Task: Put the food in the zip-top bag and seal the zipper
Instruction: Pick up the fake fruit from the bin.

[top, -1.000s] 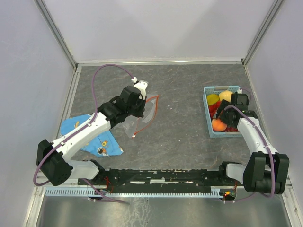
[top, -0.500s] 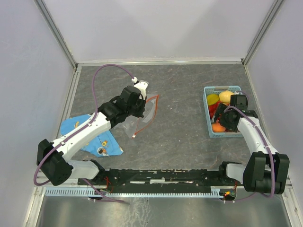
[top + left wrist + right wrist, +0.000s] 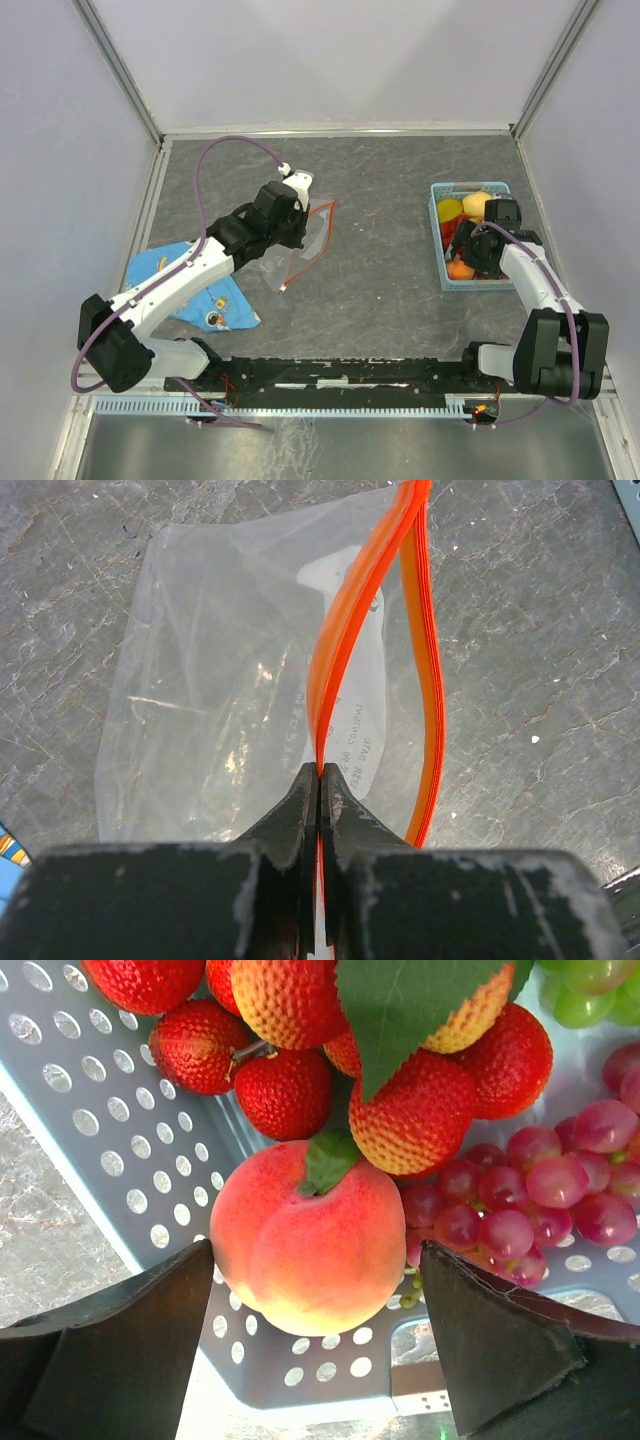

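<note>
In the perforated basket (image 3: 130, 1160), wide-open right jaws flank a round peach (image 3: 305, 1245); left jaws pinch the orange zipper (image 3: 345, 650).

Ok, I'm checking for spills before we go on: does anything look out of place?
Nothing spilled: the fruit is all in the basket, and the left tool pinches the orange strip of the open bag. Only the blue cloth lies rumpled beside the left arm.

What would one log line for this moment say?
left gripper: shut on zipper | right gripper: open around peach in basket | bag: empty, mouth open
</note>
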You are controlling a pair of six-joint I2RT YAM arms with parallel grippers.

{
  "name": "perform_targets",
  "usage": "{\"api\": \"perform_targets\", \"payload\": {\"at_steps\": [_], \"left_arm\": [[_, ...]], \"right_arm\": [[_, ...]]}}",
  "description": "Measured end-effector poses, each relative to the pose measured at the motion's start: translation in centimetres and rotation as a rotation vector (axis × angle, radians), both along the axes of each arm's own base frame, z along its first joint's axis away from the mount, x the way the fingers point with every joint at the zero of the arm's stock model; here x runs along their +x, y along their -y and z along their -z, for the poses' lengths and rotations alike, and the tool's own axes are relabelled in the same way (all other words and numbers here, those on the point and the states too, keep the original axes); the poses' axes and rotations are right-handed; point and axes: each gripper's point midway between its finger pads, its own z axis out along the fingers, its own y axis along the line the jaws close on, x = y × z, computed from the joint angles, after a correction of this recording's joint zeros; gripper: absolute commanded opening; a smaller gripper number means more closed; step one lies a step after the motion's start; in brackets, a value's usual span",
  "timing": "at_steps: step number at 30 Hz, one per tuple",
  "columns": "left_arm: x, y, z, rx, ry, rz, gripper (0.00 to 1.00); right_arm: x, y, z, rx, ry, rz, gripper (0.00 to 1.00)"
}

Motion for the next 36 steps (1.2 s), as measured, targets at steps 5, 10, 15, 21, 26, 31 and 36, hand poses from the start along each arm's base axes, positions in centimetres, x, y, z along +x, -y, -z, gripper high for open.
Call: {"api": "perform_targets", "payload": {"at_steps": [5, 10, 15, 21, 26, 31, 36], "left_arm": [[0.0, 0.0, 0.0, 0.0, 0.0, 0.0, 0.03], [0.0, 0.0, 0.0, 0.001, -0.001, 0.0, 0.03], [0.0, 0.0, 0.0, 0.001, -0.002, 0.0, 0.03], [0.0, 0.0, 0.0, 0.001, -0.002, 0.0, 0.03], [0.0, 0.0, 0.1, 0.002, -0.002, 0.0, 0.03], [0.0, 0.0, 0.1, 0.001, -0.003, 0.001, 0.03], [-0.1, 0.0, 0.1, 0.001, -0.003, 0.002, 0.03]], "right_arm": [[0.7, -0.3, 0.6, 0.02, 0.0, -0.009, 0.94], [1.2, -0.5, 1.2, 0.032, 0.004, -0.015, 0.93], [1.5, -0.6, 1.6, 0.038, 0.006, -0.018, 0.87], [1.6, -0.6, 1.6, 0.04, 0.01, -0.019, 0.71], [1.5, -0.8, 0.6, 0.043, 0.039, -0.019, 0.64], [1.1, -0.8, -1.6, 0.037, 0.103, -0.021, 0.63], [0.8, -0.9, -4.4, 0.033, 0.191, -0.017, 0.61]]}}
